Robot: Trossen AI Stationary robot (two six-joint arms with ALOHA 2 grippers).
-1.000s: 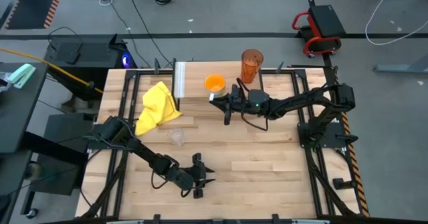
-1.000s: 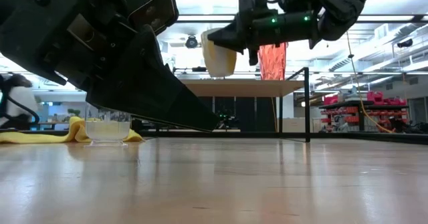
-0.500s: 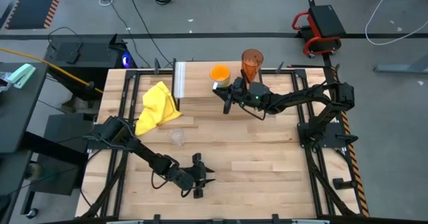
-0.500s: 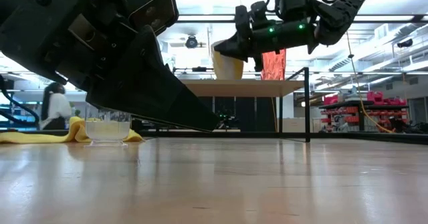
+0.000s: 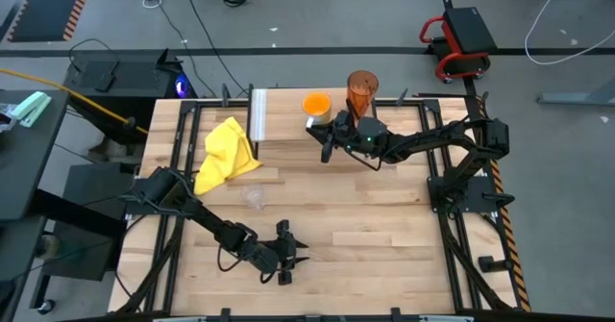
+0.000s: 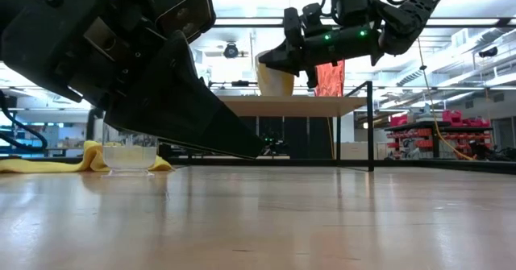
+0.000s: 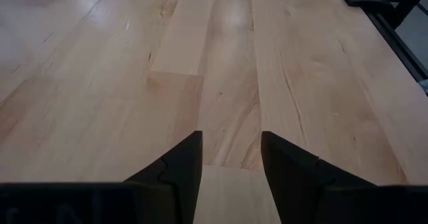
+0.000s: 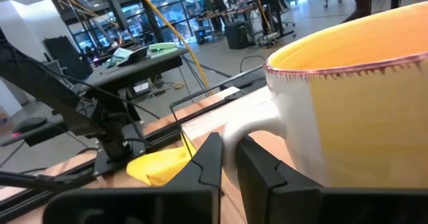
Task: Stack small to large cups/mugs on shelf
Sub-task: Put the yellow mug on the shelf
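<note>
Since a second ago, your right gripper (image 5: 318,133) carried the white-sided, orange-lined ceramic mug (image 5: 316,106) back beside the tall amber translucent tumbler (image 5: 361,92). Low view: mug (image 6: 275,75) stands on the light-wood shelf (image 6: 290,105). Right wrist: fingers (image 8: 208,158) pinch its smooth handle. Left gripper (image 7: 229,158) rests spread.

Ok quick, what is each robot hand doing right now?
Left gripper: open, holding nothing, low over the table.
Right gripper: shut on the orange mug by its handle.
</note>
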